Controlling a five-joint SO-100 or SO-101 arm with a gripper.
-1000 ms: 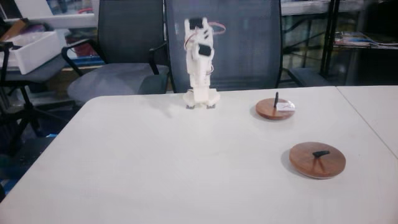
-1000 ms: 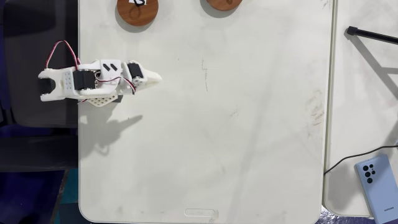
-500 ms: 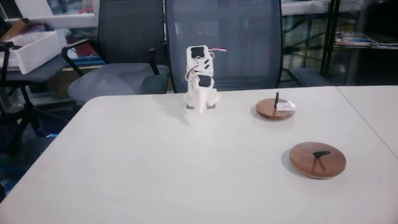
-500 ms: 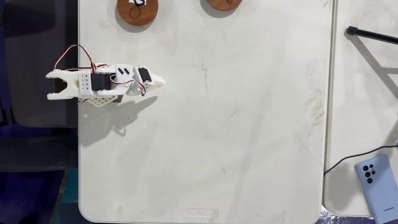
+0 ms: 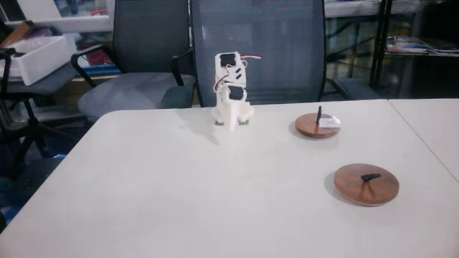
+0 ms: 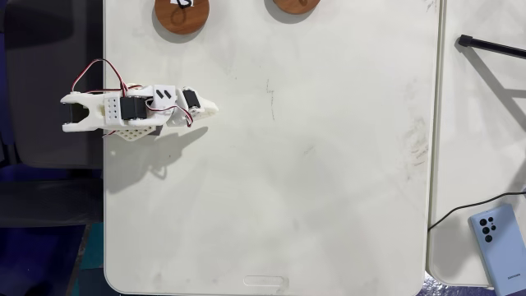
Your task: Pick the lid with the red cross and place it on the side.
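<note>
The lid with the red cross is a small wooden disc with a white sticker and an upright black loop. It lies near the table's far edge, to the right of the arm in the front fixed view. From above, the lid with the red cross is cut off by the top edge. My white gripper is folded low by the arm's base, well to the left of the lid. Seen from above, the gripper points over the table, its fingers together and holding nothing.
A larger, darker wooden disc with a black bar handle lies nearer the front right, also at the top edge from above. Office chairs stand behind the table. A phone and a black cable lie on the adjoining table.
Over the last second the arm folded lower and its gripper reached slightly farther over the table. Since half a second ago it has held still. Both discs stayed put.
</note>
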